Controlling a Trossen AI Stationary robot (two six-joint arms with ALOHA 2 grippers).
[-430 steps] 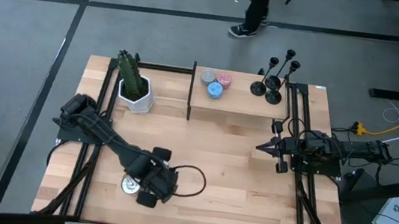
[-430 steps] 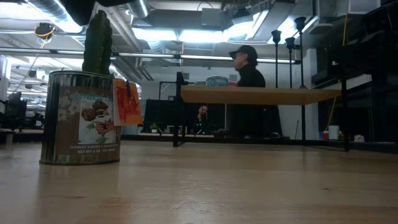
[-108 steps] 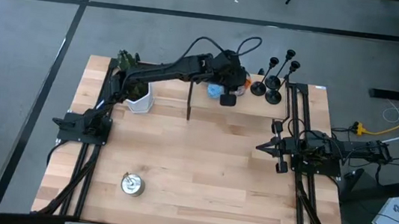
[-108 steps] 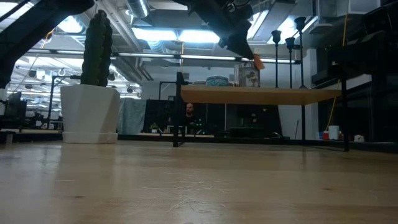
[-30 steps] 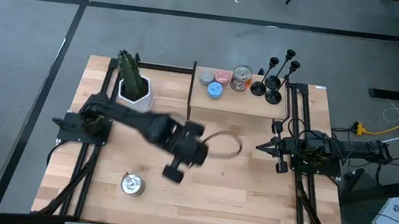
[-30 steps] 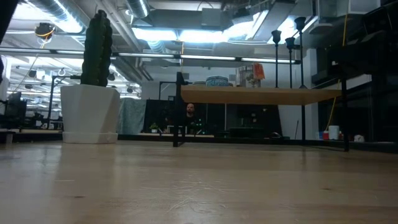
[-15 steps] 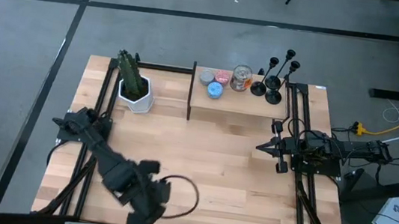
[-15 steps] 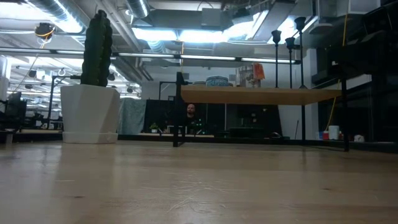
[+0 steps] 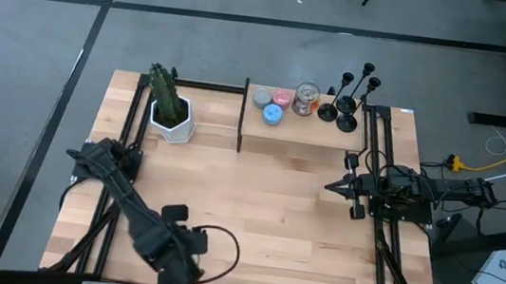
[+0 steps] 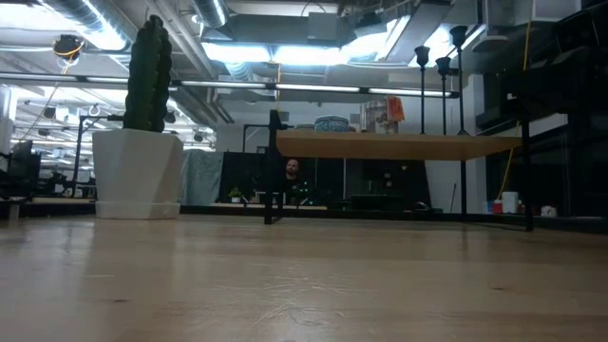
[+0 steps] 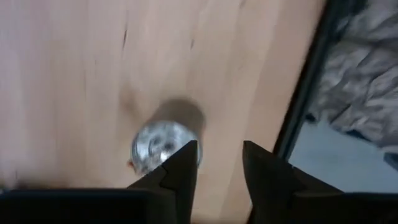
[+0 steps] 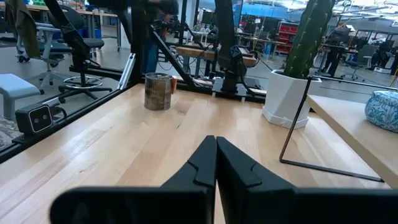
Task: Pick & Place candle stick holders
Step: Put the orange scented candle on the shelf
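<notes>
Three black candle stick holders stand by their round bases at the right end of the raised wooden shelf; their stems and cups also show in the low view. My left gripper hangs open over the table's near left part, far from them. Below it a silver tin stands on the table, just beside one fingertip and not between the fingers. My right gripper waits shut and empty at the table's right side, and its closed fingers show in the right wrist view.
On the shelf, left of the holders, stand a printed tin and small pink, blue and grey candles. A cactus in a white pot stands at the far left. Black frame rails run along both table sides.
My left arm has swung from the table's middle toward the near left, coming over the silver tin, which it now hides in the high view. The printed tin has been put on the shelf; nothing else there has moved.
</notes>
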